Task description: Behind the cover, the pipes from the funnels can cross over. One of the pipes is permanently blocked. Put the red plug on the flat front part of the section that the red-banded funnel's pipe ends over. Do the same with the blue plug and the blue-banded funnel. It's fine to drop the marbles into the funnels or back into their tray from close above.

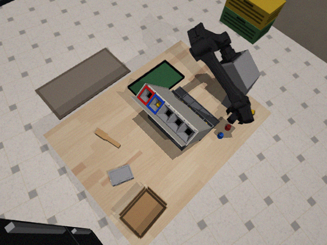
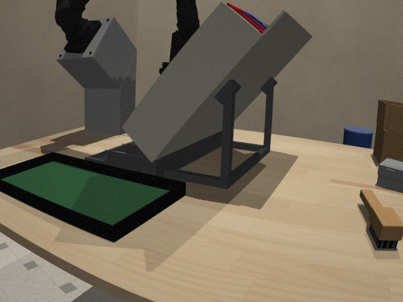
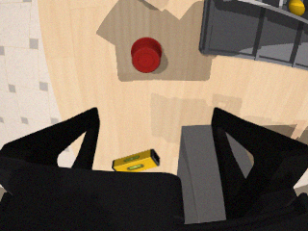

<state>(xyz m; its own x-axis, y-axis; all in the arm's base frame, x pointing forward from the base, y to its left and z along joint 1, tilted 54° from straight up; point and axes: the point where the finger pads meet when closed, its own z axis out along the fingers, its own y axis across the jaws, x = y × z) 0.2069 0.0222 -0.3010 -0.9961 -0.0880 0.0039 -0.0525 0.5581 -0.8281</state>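
Note:
My gripper [image 1: 233, 119] [image 3: 155, 115] is open and empty. It hangs above the table just short of the red plug [image 1: 228, 127] [image 3: 145, 54], which stands upright near the right end of the sectioned tray [image 1: 196, 105] [image 3: 231, 29]. The blue plug [image 1: 220, 135] stands a little beyond the red one. On the sloped grey cover [image 1: 177, 107] [image 2: 208, 78], the red-banded funnel [image 1: 145, 95] is the leftmost. The blue-banded funnel [image 1: 155, 104] beside it holds a yellow marble [image 1: 158, 104]. Another yellow marble [image 3: 296, 6] lies in a tray section.
A green marble tray [image 1: 160, 76] [image 2: 81, 191] lies behind the funnels. A small yellow level [image 3: 136, 160] lies under my wrist beside the grey robot base [image 1: 243, 69] [image 2: 107, 97]. A brush [image 1: 107, 137] [image 2: 380, 218], a grey box [image 1: 120, 174] and a cardboard box [image 1: 143, 210] sit farther off.

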